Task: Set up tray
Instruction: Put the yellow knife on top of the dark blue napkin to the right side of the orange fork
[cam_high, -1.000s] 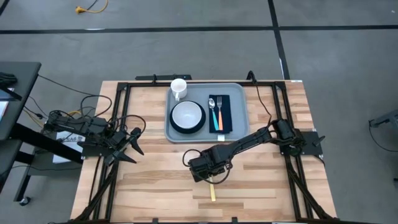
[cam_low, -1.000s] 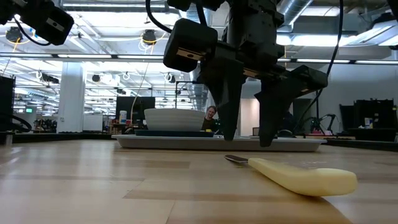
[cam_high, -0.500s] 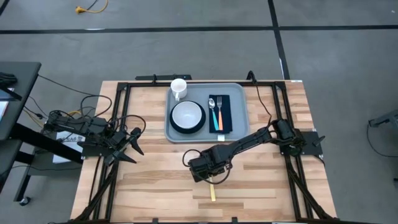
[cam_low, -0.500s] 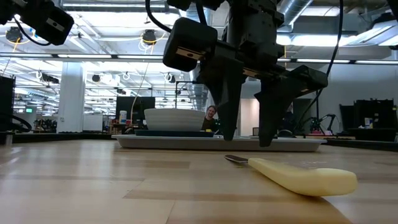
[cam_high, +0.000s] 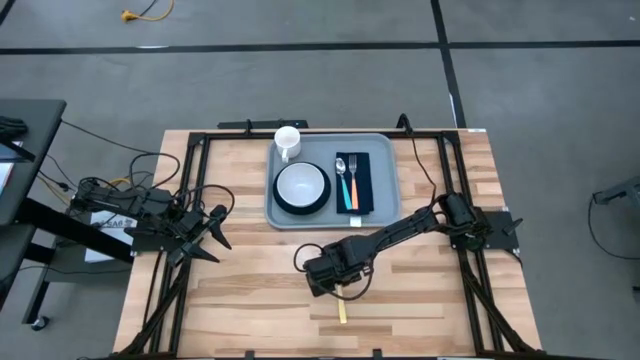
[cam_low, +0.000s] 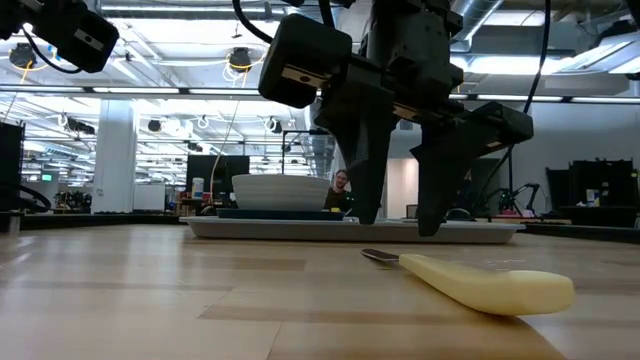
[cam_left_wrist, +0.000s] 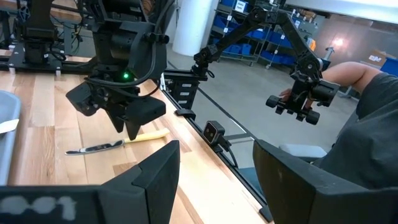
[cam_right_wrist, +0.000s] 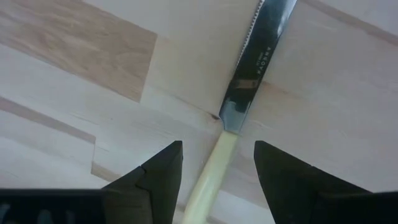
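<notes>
The grey-blue tray lies at the table's far middle. It holds a white bowl on a dark plate, and a spoon and fork on a dark napkin. A white mug stands at its far left corner. A knife with a pale yellow handle lies flat on the wood near the front edge. My right gripper points down over it, open, a finger on either side of the handle and clear of it. My left gripper waits open at the table's left.
Black frame rails run along the table's left and right sides. Bare wood lies between the tray and the front edge. Beyond the table's edge, the left wrist view shows a person's sleeve and another arm.
</notes>
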